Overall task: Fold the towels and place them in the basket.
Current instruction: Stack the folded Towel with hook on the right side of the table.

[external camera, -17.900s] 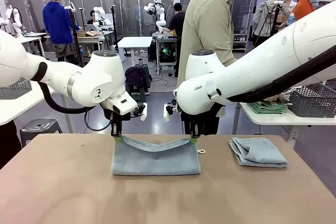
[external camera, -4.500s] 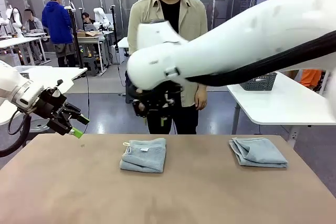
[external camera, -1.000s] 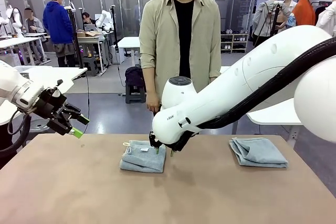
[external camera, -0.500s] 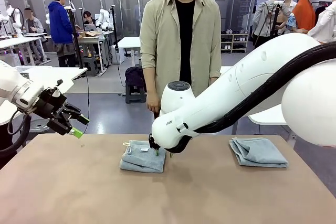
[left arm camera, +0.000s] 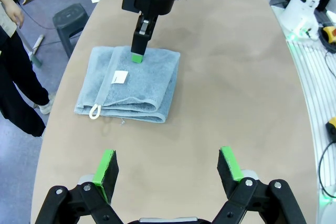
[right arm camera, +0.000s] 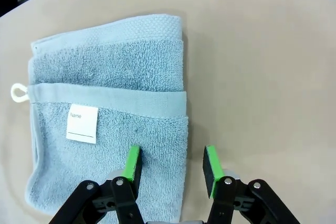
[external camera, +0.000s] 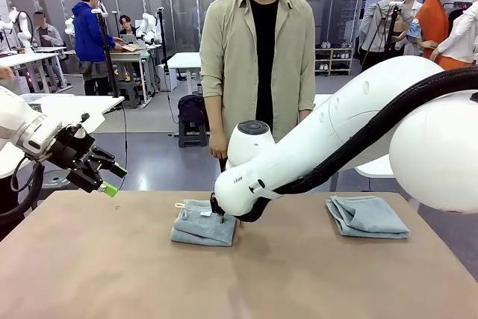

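Right now the right gripper [right arm camera: 170, 169] is down at the folded towel [right arm camera: 107, 116] in the middle of the table [external camera: 112, 274]. Its green fingers [right arm camera: 131, 165] are partly apart, one pressing on the towel's top and the other just past the towel's edge over bare table, so I cannot tell if it grips the cloth yet. A small white label [right arm camera: 82, 124] on the towel has the printed word "Name" with a line under it, and a white loop [right arm camera: 18, 93] sticks out from one edge. In the front view the towel's long side runs left to right across the table, with the loop at its far left corner. The big white arm [external camera: 314, 147] carries tiny dark print that is too small to read. A second folded towel [external camera: 367, 217] lies well apart, toward the robot's right side. The left gripper [left arm camera: 167, 169] hangs over the table's left edge with its fingers wide apart and nothing between them. A person in a tan shirt [external camera: 258, 57] stands at the far side. Compared with a moment ago, the right arm has sunk a little lower onto the towel and its fingers have come closer together, while the left arm has not moved.
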`<state>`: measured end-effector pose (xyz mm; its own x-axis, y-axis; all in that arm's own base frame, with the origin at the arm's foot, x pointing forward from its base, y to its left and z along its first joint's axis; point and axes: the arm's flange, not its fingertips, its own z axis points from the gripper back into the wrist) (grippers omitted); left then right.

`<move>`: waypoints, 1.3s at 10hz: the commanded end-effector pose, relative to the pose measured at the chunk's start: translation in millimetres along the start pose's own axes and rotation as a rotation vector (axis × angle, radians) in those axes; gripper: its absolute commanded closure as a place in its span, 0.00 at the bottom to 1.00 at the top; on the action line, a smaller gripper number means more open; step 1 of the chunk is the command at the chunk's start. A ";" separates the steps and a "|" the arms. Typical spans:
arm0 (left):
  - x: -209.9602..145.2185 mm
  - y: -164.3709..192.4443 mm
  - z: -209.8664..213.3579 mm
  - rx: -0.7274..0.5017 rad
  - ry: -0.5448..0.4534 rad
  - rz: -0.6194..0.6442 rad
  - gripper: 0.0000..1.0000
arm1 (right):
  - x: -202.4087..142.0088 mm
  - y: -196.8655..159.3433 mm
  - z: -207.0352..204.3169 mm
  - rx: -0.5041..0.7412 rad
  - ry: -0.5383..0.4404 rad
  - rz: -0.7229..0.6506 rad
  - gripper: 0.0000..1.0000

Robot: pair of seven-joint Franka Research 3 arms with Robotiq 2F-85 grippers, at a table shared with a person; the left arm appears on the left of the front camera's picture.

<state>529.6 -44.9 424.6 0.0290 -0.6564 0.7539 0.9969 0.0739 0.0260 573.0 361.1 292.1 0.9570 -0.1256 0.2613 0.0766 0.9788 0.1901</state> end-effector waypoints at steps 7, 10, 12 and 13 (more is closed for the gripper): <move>0.4 -1.1 1.4 -0.001 0.006 -0.006 0.04 | -2.3 1.5 -8.5 0.047 -0.034 -0.001 1.00; 0.4 -1.1 1.4 -0.001 0.006 -0.006 0.04 | -0.7 3.7 -3.9 0.055 -0.040 0.051 1.00; 0.4 -1.1 1.4 -0.001 0.006 -0.006 0.04 | 0.2 2.6 -1.5 0.027 -0.020 0.008 1.00; 0.4 -1.1 1.4 -0.001 0.006 -0.006 0.04 | 0.2 2.6 -1.5 0.027 -0.020 0.008 1.00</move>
<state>529.6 -44.9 424.6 0.0290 -0.6564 0.7539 0.9969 0.0739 0.0260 574.2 363.8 291.7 0.9522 -0.1113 0.2845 0.0504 0.9758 0.2130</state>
